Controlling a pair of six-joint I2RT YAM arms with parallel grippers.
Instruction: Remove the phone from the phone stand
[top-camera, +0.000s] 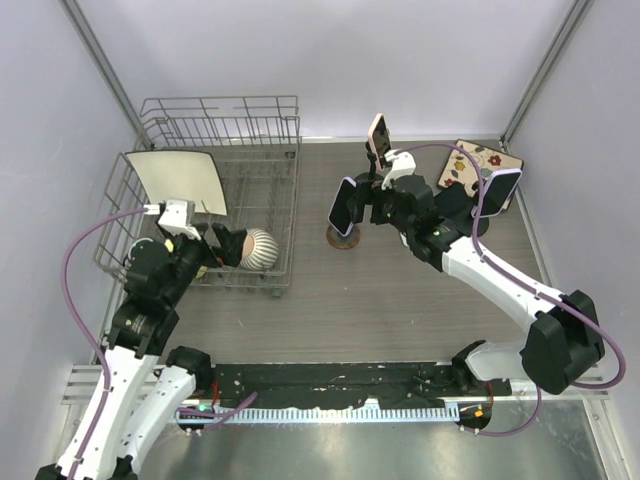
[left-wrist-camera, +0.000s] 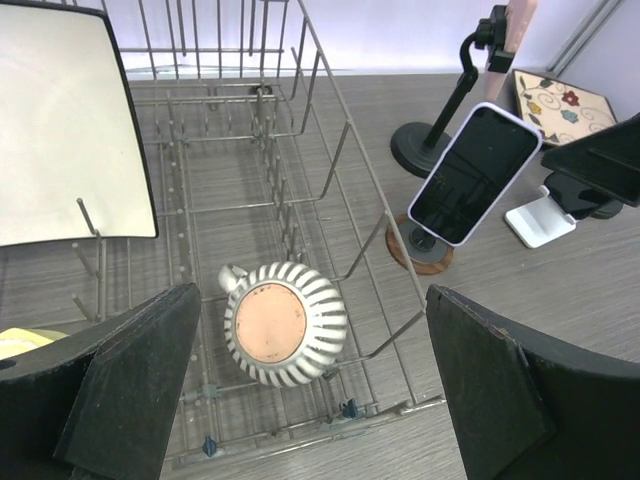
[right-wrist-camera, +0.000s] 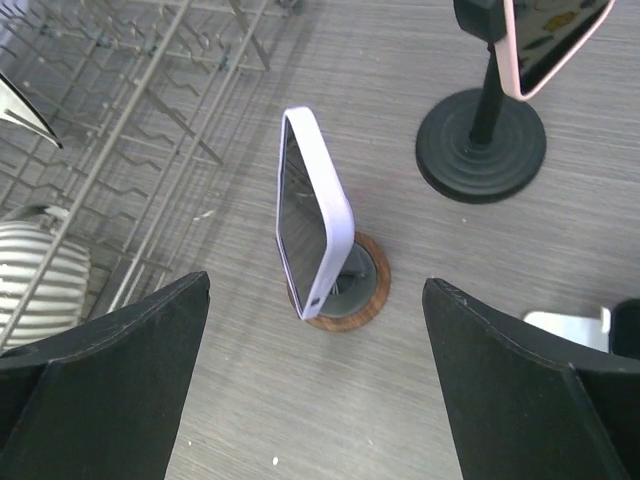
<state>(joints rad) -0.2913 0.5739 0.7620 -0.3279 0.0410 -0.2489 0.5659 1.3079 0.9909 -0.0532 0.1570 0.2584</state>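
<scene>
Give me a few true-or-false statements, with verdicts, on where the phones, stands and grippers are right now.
1. The right gripper is shut on the lavender phone. False: its jaws stand open, one on each side, clear of the phone.
2. That lavender phone sits on a wooden stand with a round base. True.
3. The striped cup lies on the table outside the rack. False: it lies inside the rack.
4. The pink phone is on a black stand with a round base. True.
5. The left gripper is open above the rack. True.
</scene>
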